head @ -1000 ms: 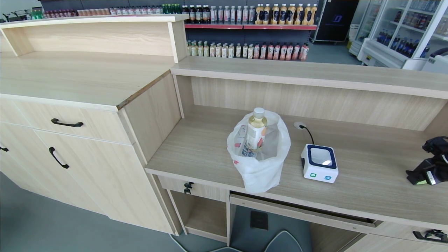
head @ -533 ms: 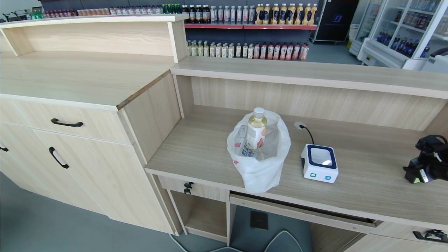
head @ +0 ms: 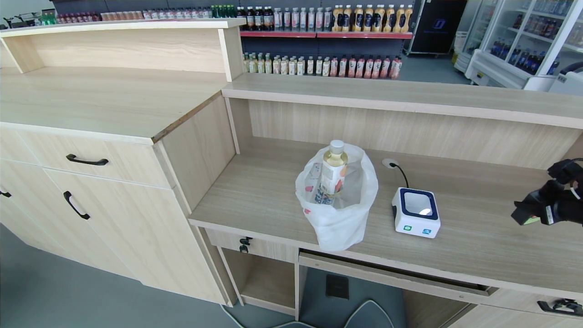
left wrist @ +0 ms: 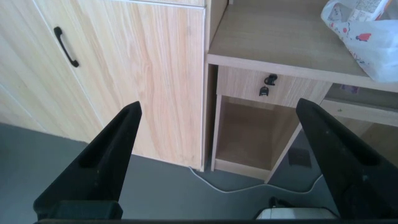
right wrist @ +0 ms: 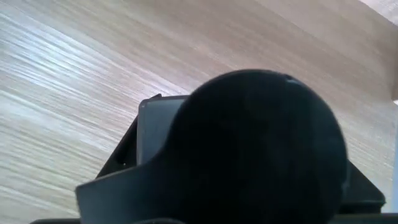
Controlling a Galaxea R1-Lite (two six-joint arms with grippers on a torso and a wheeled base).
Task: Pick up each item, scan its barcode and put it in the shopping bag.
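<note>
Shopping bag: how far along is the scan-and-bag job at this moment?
Done: one bottle stands in the shopping bag. In hand: the right pincer holds a dark item with a green edge above the counter, well off from the scanner. Left: scanning that item and bagging it. The left pincer is open and empty.

Right hand (head: 542, 209) cut off by the head view's right edge, a blurred dark round shape (right wrist: 261, 143) close before the right wrist camera, bottle (head: 335, 161) lower half hidden inside the shopping bag (head: 339, 228), shelf drinks (head: 319, 66) too small to tell apart
</note>
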